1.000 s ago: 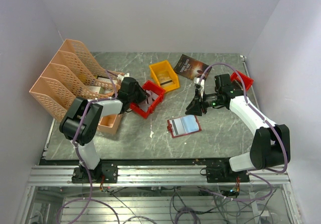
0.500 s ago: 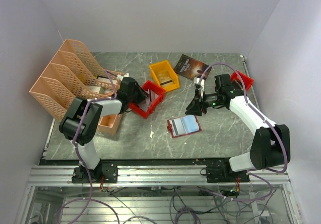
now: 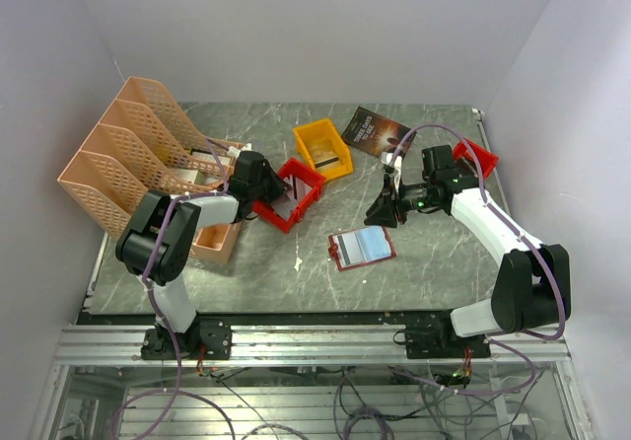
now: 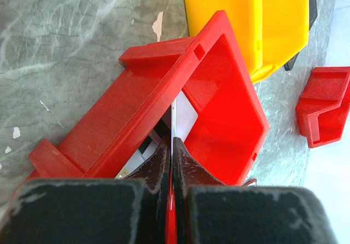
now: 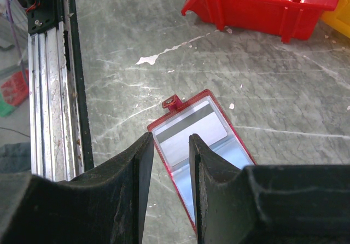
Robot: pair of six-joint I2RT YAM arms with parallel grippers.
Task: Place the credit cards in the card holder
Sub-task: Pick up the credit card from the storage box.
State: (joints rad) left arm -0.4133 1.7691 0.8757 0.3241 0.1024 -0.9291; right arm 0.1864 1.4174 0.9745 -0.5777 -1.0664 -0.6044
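Note:
My left gripper [image 4: 171, 145] reaches into the red bin [image 4: 136, 102] and is shut on a thin pale credit card [image 4: 173, 118], seen edge-on between the fingertips. More pale cards [image 4: 143, 150] rest in that bin beneath it. The dark-red card holder [image 3: 362, 248] lies open and flat on the table, its snap tab [image 5: 173, 102] pointing left. One card with a dark stripe [image 5: 188, 125] sits under its clear pocket. My right gripper [image 5: 170, 143] hovers above the holder [image 5: 240, 156], open, with nothing between its fingers.
A yellow bin [image 3: 322, 147] stands behind the red bin [image 3: 296, 195], and a small red bin [image 3: 478, 156] sits at the far right. A dark booklet [image 3: 375, 130] lies at the back. An orange file rack [image 3: 128, 149] fills the left side. The metal rail [image 5: 49, 91] runs along the near edge.
My left gripper's jaws have closed onto the card in the red bin. Neither arm has visibly shifted, and the right gripper holds the same gap.

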